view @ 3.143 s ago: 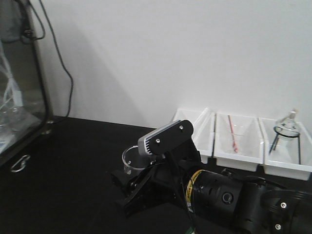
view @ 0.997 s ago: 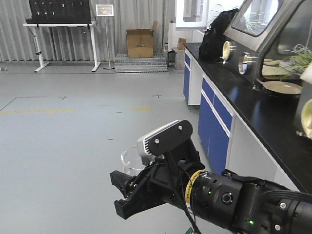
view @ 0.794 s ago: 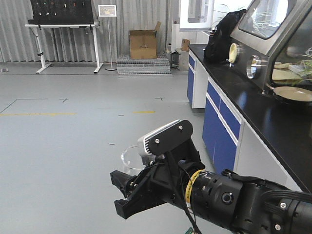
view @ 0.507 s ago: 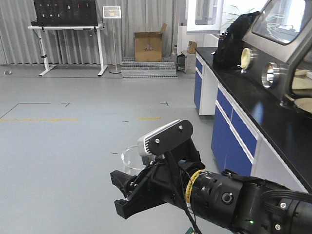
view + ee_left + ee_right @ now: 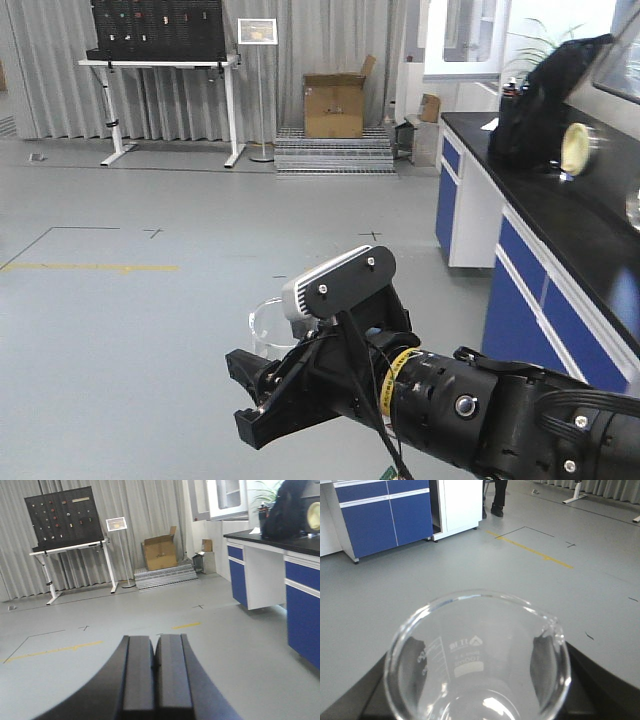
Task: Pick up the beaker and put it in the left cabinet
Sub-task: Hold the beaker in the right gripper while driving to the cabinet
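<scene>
Beaker (image 5: 477, 655) upright between right jaws

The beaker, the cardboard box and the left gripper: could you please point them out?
beaker (image 5: 470, 660): right wrist view, printed glass wall.
cardboard box (image 5: 334, 108): front view, its front face.
left gripper (image 5: 155, 639): left wrist view, between its shut fingers' tips.
</scene>
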You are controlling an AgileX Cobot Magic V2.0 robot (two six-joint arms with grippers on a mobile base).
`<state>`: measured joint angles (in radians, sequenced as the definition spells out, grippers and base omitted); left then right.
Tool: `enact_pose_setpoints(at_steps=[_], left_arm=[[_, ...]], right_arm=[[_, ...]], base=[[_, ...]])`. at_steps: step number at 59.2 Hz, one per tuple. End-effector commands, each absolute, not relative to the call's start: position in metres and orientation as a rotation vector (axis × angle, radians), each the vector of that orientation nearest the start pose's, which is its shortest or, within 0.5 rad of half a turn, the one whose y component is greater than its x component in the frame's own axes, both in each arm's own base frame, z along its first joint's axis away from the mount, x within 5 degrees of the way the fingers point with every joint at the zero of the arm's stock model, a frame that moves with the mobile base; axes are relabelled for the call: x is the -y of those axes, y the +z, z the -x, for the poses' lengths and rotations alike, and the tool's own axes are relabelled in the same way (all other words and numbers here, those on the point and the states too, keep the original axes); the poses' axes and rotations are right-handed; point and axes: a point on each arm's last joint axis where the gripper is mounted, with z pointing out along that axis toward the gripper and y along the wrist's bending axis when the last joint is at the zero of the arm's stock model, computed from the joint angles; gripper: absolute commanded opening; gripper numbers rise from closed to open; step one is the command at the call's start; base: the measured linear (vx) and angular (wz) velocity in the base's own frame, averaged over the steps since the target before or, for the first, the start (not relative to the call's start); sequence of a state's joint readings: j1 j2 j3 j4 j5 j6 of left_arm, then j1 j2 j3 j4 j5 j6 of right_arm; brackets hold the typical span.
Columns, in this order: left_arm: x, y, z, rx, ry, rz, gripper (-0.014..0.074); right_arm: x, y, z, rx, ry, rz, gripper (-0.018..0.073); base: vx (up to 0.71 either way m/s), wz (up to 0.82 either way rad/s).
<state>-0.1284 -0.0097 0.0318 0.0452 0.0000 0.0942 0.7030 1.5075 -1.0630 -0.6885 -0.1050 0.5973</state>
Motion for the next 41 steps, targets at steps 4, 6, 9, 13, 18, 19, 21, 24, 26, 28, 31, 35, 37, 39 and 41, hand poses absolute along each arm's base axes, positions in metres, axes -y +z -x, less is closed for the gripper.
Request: enact_pose_setpoints(at_steps=[4,6,9,13,18,19,21,24,26,28,31,35,37,39,41], left_arm=[[0.0074,0.2054,-0.0549,-1.416,0.002,-0.189,0.0001],[0.0074,0.2054,-0.0549,-1.416,0.002,-0.189,0.0001],[0.0074,0.2054,-0.0549,-1.416,0.002,-0.189,0.0001],[0.0074,0.2054,-0.0549,-1.416,0.002,-0.189,0.0001],[0.0074,0.2054,-0.0549,-1.416,0.002,-0.189,0.0001],[0.0074,0.2054,-0.0549,-1.416,0.002,-0.189,0.0001],[0.0074,0.2054,-0.0549,-1.416,0.002,-0.189,0.0001],[0.0074,0.2054,-0.0549,-1.416,0.002,-0.189,0.0001],[0.0074,0.2054,-0.0549,-1.416,0.002,-0.189,0.0001],[0.0074,0.2054,-0.0549,-1.416,0.002,-0.189,0.0001],[0.0074,0.2054,-0.0549,-1.416,0.002,-0.189,0.0001],[0.0074,0.2054,-0.0549,-1.416,0.002,-0.189,0.0001],[0.0074,0.2054,-0.0549,-1.416,0.002,-0.189,0.0001],[0.0074,0.2054,-0.0549,-1.416,0.002,-0.189,0.0001],[0.0074,0.2054,-0.0549,-1.416,0.002,-0.189,0.0001]], right_arm=[[-0.23,0.3445,-0.2579,-1.591,0.551,0.739,-0.0001],[-0.23,0.3445,-0.2579,-1.591,0.551,0.739,-0.0001],[-0.23,0.3445,-0.2579,-1.591,0.551,0.739,-0.0001],[-0.23,0.3445,-0.2579,-1.591,0.551,0.739,-0.0001],[-0.23,0.3445,-0.2579,-1.591,0.551,0.739,-0.0001],[-0.23,0.3445,-0.2579,-1.591,0.551,0.739,-0.0001],[-0.23,0.3445,-0.2579,-1.591,0.551,0.739,-0.0001],[-0.23,0.3445,-0.2579,-1.591,0.551,0.739,-0.0001],[-0.23,0.3445,-0.2579,-1.591,0.551,0.739,-0.0001],[-0.23,0.3445,-0.2579,-1.591,0.551,0.739,-0.0001],[-0.23,0.3445,-0.2579,-1.591,0.551,0.739,-0.0001],[-0.23,0.3445,-0.2579,-1.591,0.551,0.739,-0.0001],[-0.23,0.3445,-0.2579,-1.591,0.551,0.739,-0.0001],[-0.23,0.3445,-0.2579,-1.591,0.551,0.739,-0.0001],[-0.23,0.3445,-0.2579,-1.591,0.551,0.739,-0.0001]], base=[[0.6,0.17],[0.61,0.19],[0.61,0.21],[0.62,0.22],[0.61,0.19],[0.61,0.17],[0.61,0.14],[0.61,0.11],[0.62,0.09],[0.62,0.06],[0.62,0.03],[0.63,-0.01],[0.63,-0.05],[0.63,-0.07],[0.64,-0.08]])
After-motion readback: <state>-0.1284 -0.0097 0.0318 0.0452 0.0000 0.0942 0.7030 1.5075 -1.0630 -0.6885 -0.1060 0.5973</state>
